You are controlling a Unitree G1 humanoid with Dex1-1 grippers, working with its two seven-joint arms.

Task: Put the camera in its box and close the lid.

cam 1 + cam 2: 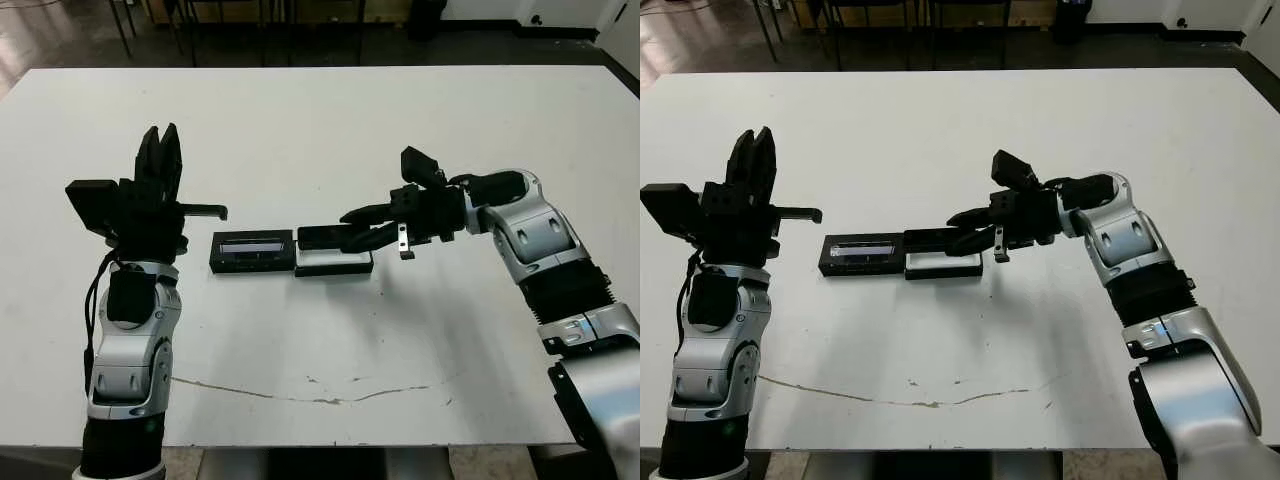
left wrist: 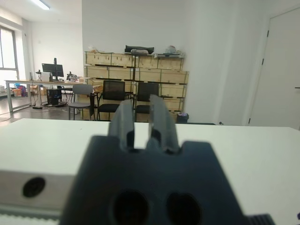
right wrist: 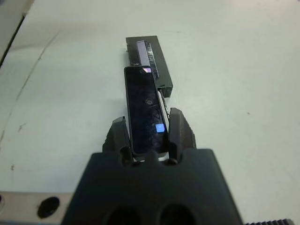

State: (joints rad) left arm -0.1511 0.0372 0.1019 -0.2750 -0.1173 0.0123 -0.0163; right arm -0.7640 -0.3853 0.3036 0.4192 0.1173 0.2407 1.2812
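One camera (image 3: 145, 110) gripped by the right gripper (image 1: 362, 228) over one box (image 1: 334, 262), lid (image 1: 252, 251) laid flat beside, left gripper (image 1: 160, 152) raised, fingers nearly closed on nothing, table (image 1: 330, 130) wide open around.

No text, label, brand, number or sign can be read anywhere.

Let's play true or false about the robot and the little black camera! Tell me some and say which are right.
1. The right gripper holds the camera. True.
2. The lid is shut over the box. False: it lies open flat beside the box.
3. The left gripper is holding the lid. False: it is raised off the table, holding nothing.
4. The camera is above the box. True.
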